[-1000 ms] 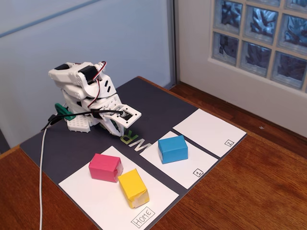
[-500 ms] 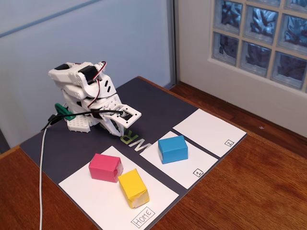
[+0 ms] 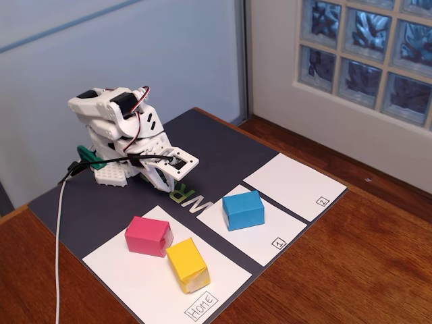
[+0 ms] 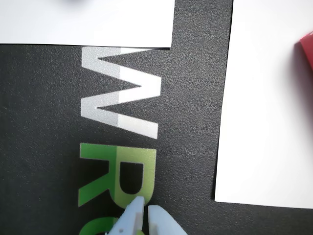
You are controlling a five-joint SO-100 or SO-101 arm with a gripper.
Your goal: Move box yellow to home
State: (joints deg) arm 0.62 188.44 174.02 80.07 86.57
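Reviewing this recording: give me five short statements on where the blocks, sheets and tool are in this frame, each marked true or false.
1. The yellow box rests on the Home sheet. True.
2. The blue block sits on the sheet marked 2. False: it sits on the sheet marked 1; the sheet marked 2 carries nothing.
3. The pink block shares the Home sheet with the yellow box. True.
4. The tool grips the yellow box. False: it is shut on nothing, low over the dark mat.
5. The arm reaches out over the sheets. False: it is folded back behind them.
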